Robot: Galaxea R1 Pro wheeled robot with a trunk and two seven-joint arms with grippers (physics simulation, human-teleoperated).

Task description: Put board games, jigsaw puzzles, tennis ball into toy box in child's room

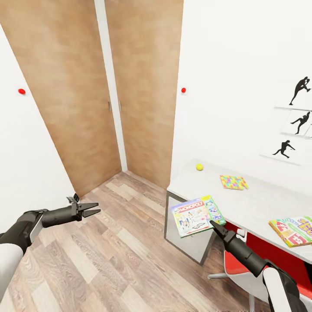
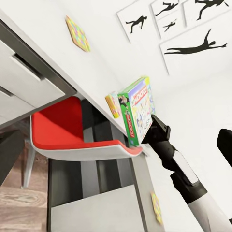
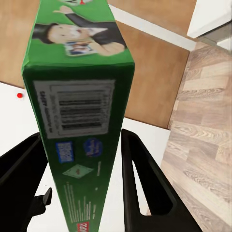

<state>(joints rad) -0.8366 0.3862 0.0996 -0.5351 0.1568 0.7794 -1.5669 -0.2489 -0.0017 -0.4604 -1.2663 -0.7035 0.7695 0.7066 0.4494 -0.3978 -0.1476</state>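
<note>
Right gripper [image 1: 213, 224] grips the flat green Monopoly board-game box [image 1: 198, 215] by one edge; the right wrist view shows its two black fingers [image 3: 140, 179] bracketing the box's narrow barcode side, box held in the air over the near corner of the white table [image 1: 260, 203]. Left gripper [image 1: 89, 210] hangs with jaws parted and nothing between them, well apart from the table, over the wood floor. On the table: a yellow-green tennis ball [image 1: 199, 167] near the far wall end, a multicoloured flat jigsaw puzzle [image 1: 233, 182] beyond the held box, a second one seen in the left wrist view, and a red-and-yellow flat game box [image 1: 294, 230] cut off by the frame edge. Judgement: task is early, one game in transit, none seen stowed. Toy box, bed and remaining board game are out of frame; a red chair [image 1: 236, 262] sits under the table.
</note>
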